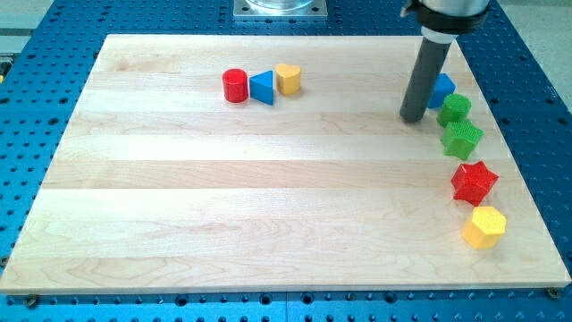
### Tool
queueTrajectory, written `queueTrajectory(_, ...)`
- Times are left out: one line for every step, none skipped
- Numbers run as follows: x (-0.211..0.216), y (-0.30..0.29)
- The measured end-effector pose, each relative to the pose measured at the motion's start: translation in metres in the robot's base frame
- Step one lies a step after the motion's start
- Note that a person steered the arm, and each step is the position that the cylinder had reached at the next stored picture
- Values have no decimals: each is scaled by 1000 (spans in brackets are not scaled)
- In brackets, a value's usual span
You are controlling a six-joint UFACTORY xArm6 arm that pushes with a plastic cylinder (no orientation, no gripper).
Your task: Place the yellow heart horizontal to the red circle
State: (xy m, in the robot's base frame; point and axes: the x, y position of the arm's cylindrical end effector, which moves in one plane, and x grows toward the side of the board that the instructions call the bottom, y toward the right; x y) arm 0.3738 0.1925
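The yellow heart (288, 79) sits near the view's top, left of centre, touching the right side of a blue triangle (262, 88). The red circle (235, 86) stands just left of the triangle, so the three form a short row. The dark rod comes down from the view's top right, and my tip (412, 117) rests on the board far to the right of the heart, close to the blocks at the right edge.
Down the board's right side lie a blue block (441, 89) partly behind the rod, a green block (454, 109), a second green block (462, 139), a red star (474, 182) and a yellow hexagon (484, 226). The wooden board (268, 206) lies on a blue perforated table.
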Motion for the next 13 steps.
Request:
queueTrajectory(-14, 18)
queueTrajectory(-25, 18)
queueTrajectory(-34, 10)
queueTrajectory(-28, -82)
queueTrajectory(75, -208)
queueTrajectory(51, -339)
queueTrajectory(-2, -326)
queueTrajectory(-36, -266)
queueTrajectory(-60, -205)
queueTrajectory(-73, -216)
queueTrajectory(-74, -154)
queueTrajectory(-75, -39)
queueTrajectory(-75, -41)
